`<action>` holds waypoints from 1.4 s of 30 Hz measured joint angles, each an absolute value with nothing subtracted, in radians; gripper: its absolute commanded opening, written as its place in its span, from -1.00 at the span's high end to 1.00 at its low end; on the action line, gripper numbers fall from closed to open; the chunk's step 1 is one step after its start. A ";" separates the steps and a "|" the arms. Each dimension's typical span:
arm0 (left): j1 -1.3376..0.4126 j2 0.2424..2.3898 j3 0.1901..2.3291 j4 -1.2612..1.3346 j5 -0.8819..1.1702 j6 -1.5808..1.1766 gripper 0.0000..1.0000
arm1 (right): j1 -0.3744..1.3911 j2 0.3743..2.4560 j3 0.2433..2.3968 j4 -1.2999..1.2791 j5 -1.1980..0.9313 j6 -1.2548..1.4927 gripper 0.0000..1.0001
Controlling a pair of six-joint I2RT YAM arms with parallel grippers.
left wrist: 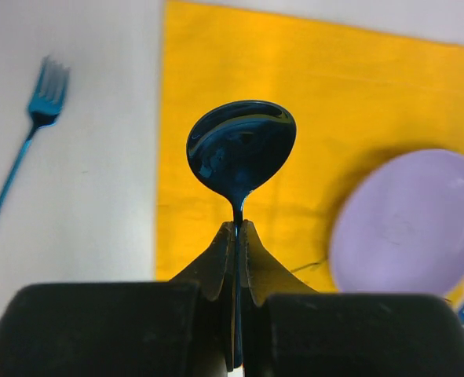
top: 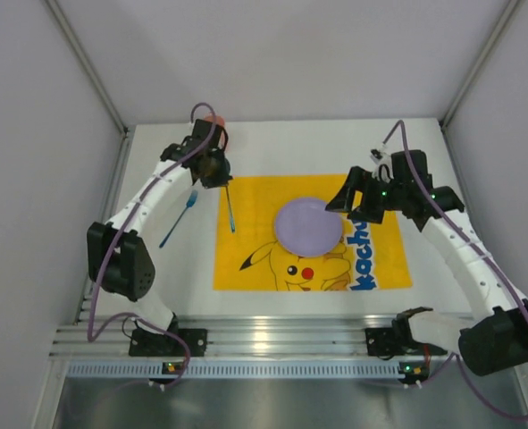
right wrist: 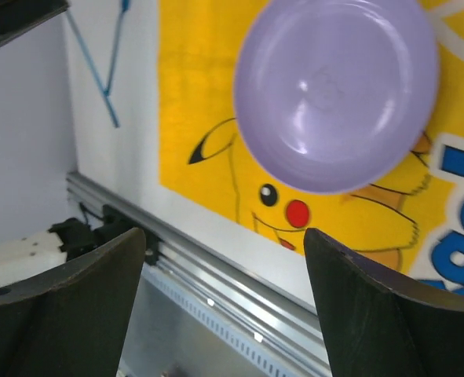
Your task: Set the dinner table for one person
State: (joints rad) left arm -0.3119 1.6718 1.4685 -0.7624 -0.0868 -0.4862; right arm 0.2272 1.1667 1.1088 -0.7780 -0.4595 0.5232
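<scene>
My left gripper point(top: 223, 177) is shut on the handle of a blue spoon point(top: 231, 213), which hangs over the left edge of the yellow Pikachu cloth point(top: 246, 259). In the left wrist view the spoon's bowl point(left wrist: 242, 149) sticks out past my closed gripper point(left wrist: 237, 229). A blue fork point(top: 179, 219) lies on the white dinner table point(top: 290, 143) left of the cloth; it also shows in the left wrist view point(left wrist: 27, 141). A lilac plate point(top: 308, 224) sits on the cloth. My right gripper point(top: 351, 207) is open and empty just right of the plate point(right wrist: 337, 90).
A ribbed aluminium rail point(top: 272, 335) runs along the table's near edge, also in the right wrist view point(right wrist: 216, 275). An orange-red object point(top: 214, 119) shows behind the left gripper. Grey walls enclose the table on three sides.
</scene>
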 measured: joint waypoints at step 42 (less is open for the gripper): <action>-0.605 1.890 1.934 -0.826 0.176 -0.780 0.00 | 0.499 1.364 0.997 -0.255 -0.585 0.742 1.00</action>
State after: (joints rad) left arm -0.6048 1.8900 1.9339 -0.8265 0.1764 -0.7795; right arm 0.4988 1.3643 0.9966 -0.2546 -0.5850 0.7418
